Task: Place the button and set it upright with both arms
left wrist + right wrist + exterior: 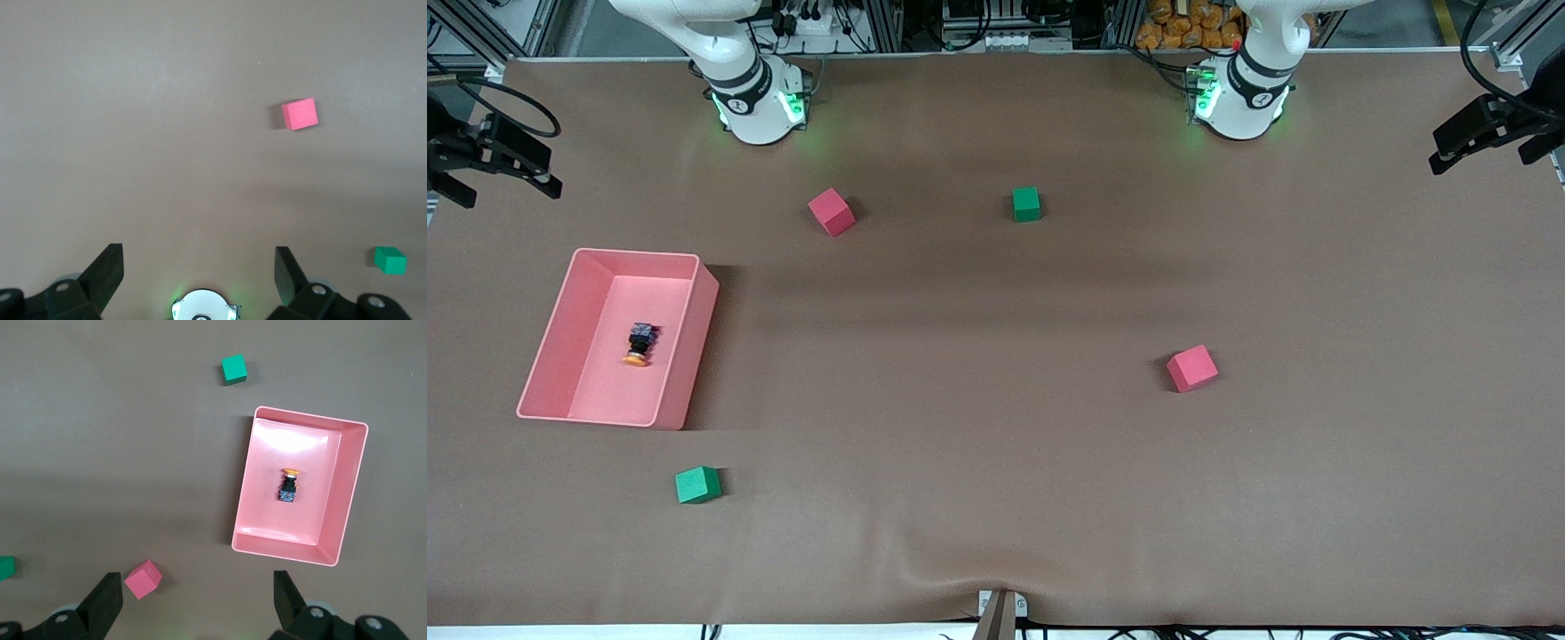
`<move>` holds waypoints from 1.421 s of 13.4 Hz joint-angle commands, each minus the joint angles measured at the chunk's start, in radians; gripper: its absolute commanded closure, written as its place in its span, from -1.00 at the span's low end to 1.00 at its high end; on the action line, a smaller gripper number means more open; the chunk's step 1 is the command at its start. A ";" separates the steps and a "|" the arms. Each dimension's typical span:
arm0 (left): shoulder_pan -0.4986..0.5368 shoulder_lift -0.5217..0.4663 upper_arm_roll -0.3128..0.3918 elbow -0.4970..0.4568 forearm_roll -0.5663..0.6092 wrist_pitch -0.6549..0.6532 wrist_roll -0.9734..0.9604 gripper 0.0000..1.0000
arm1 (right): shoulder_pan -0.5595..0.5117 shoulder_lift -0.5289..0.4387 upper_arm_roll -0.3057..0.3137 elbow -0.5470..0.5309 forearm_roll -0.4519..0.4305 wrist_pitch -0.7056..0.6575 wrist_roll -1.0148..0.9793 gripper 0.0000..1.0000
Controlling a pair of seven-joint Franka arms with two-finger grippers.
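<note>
We judge the tiny orange-capped black push-button [289,485], lying sideways in the pink plastic tray [243,493], light and rigid; grip its black body. The left gripper [199,267] and right gripper [198,593] hang wide open, holding nothing.

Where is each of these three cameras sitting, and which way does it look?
Front view: high across the table, facing both arm bases, over the pink bin holding the button.
Left wrist view: on the left arm, looking down; its open left claw shows over bare table.
Right wrist view: on the right arm, looking down at the bin; its open right claw shows.
Shared: both wrist views show a red cube and a green cube.
</note>
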 commanded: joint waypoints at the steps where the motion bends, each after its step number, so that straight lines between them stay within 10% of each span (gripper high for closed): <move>1: 0.008 0.001 -0.005 0.019 0.021 -0.007 0.026 -1.00 | 0.010 0.011 -0.008 0.025 0.014 -0.018 0.014 -1.00; 10: 0.008 0.004 -0.005 0.021 0.018 -0.007 0.058 -1.00 | -0.005 0.027 -0.013 0.024 0.004 -0.017 0.013 -1.00; 19: -0.002 0.006 -0.014 0.016 0.004 -0.007 0.080 -1.00 | -0.071 0.252 -0.019 0.025 -0.129 0.089 0.013 -1.00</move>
